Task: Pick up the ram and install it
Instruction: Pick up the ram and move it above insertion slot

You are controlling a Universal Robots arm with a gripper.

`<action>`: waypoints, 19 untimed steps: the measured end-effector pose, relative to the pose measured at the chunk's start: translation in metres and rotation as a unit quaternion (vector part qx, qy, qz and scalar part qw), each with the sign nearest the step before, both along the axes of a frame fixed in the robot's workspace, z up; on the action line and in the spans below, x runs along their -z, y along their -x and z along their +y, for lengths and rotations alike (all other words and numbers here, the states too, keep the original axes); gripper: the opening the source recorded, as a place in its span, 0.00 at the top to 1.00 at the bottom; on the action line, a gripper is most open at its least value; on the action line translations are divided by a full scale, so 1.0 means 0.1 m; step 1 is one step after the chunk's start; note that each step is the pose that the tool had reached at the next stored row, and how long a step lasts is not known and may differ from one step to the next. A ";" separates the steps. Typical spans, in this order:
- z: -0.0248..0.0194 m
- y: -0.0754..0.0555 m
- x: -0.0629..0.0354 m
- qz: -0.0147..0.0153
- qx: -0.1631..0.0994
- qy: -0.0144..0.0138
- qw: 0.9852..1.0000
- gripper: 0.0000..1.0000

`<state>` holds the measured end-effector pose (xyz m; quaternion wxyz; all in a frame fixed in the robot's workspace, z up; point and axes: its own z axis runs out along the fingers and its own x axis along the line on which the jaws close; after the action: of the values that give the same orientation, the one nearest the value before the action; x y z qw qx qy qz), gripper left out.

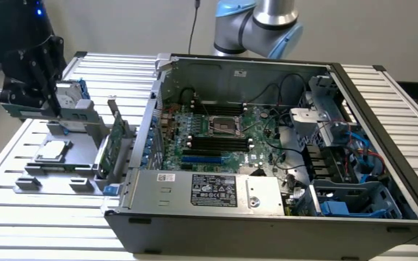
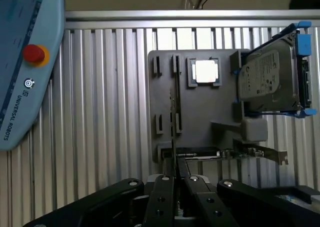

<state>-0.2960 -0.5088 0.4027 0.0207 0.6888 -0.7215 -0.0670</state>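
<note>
1. The gripper (image 1: 31, 106) hangs over a grey tray (image 1: 45, 179) on the slatted table (image 1: 35, 223), at the exterior view's left of the open computer case (image 1: 267, 231).
2. Its jaws stand narrow, clamped on the ram (image 1: 20, 110), a thin green stick held lengthwise below them.
3. In the wrist view the ram (image 2: 173, 137) appears edge-on as a thin dark line running out from the gripper (image 2: 176, 176) in front of the tray (image 2: 200, 117).
4. Whether the ram's lower edge touches the tray cannot be told.
5. The tray also carries a processor chip (image 2: 205, 71), a hard drive (image 2: 270, 79) in a blue frame, and an upright green expansion card (image 1: 112, 144).
6. Inside the case, the motherboard (image 1: 220, 130) shows long black memory slots (image 1: 220, 144), well apart from the ram.
7. A teach pendant (image 2: 20, 62) with a red button (image 2: 33, 53) lies on the table near the tray.
</note>
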 end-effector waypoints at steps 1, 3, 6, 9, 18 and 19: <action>0.000 -0.04 -0.045 0.000 0.000 0.000 1.000 0.86; 0.000 -0.11 -0.135 0.001 -0.001 0.000 1.000 0.86; 0.000 -0.21 -0.258 0.003 -0.002 -0.001 1.000 0.86; 0.000 -0.32 -0.350 0.004 -0.003 -0.004 1.000 0.86; 0.005 -0.71 -0.367 0.004 -0.003 -0.020 1.000 0.86; 0.007 -0.76 -0.363 0.004 -0.003 -0.020 1.000 0.86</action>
<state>-0.2202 -0.5081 0.4390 0.0101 0.6910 -0.7178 -0.0840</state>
